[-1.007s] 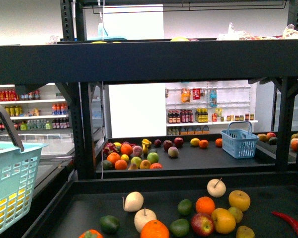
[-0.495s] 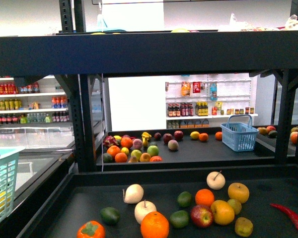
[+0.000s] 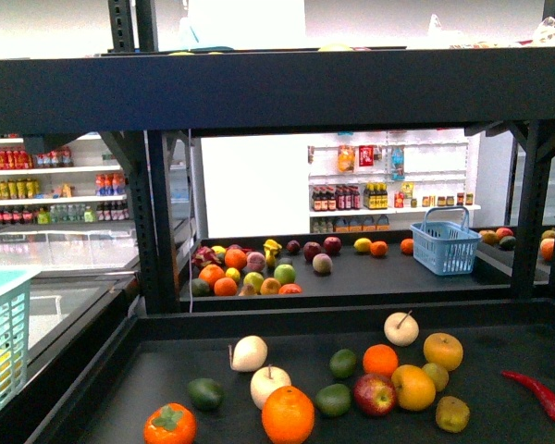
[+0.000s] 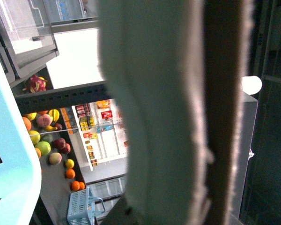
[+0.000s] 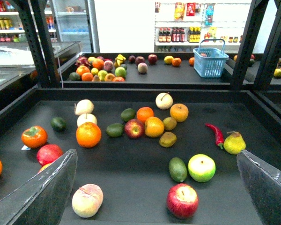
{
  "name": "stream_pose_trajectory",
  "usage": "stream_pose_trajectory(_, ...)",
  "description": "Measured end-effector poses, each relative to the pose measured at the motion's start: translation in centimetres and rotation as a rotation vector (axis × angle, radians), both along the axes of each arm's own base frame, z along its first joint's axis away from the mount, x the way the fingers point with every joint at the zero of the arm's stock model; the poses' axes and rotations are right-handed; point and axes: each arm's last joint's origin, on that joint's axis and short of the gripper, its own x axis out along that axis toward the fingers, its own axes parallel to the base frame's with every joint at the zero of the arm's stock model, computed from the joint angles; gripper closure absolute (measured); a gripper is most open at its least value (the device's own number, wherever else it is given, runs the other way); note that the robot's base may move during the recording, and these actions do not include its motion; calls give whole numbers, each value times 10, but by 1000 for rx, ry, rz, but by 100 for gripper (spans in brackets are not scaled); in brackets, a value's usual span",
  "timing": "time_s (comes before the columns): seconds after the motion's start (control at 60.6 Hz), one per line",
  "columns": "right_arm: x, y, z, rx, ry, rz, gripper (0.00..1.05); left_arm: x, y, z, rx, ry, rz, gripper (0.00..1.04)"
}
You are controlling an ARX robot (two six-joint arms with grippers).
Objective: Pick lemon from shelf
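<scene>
The shelf point(image 3: 277, 370) is a black-framed stand with dark tray decks. A pale-yellow rounded fruit that fits the lemon point(image 3: 362, 245) lies on the far deck beside an orange; it also shows as the lemon point(image 5: 168, 59) and the lemon point(image 4: 69, 163) in the wrist views. My right gripper point(image 5: 154, 187) hangs open over the near deck point(image 5: 131, 173), its fingers point(image 5: 42, 187) wide apart, far from the lemon. My left gripper point(image 4: 196, 140) is shut on the grey basket handle point(image 4: 150, 117) of a turquoise basket point(image 3: 0, 342).
The near deck holds oranges point(image 5: 88, 134), a golden apple point(image 5: 179, 112), a red apple point(image 5: 182, 200), a peach point(image 5: 87, 200), a green apple point(image 5: 202, 167), avocados and a red chilli point(image 5: 216, 133). A blue basket point(image 3: 446, 246) stands on the far deck. Uprights point(image 3: 159, 222) flank it.
The front view has shifted: the turquoise basket has slid left and down, mostly out of frame, and only a bit of its handle still shows there. The fruit on the decks has not moved.
</scene>
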Motion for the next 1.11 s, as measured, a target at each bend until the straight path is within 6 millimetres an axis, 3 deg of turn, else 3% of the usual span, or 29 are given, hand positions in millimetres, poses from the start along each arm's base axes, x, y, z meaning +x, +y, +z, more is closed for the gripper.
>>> stream_pose_trajectory(0.429, 0, 0, 0, 0, 0, 0, 2, -20, -4, -11, 33, 91, -22, 6)
stream_pose_trajectory(1.106, 0, 0, 0, 0, 0, 0, 2, -35, -14, 41, 83, 71, -42, 8)
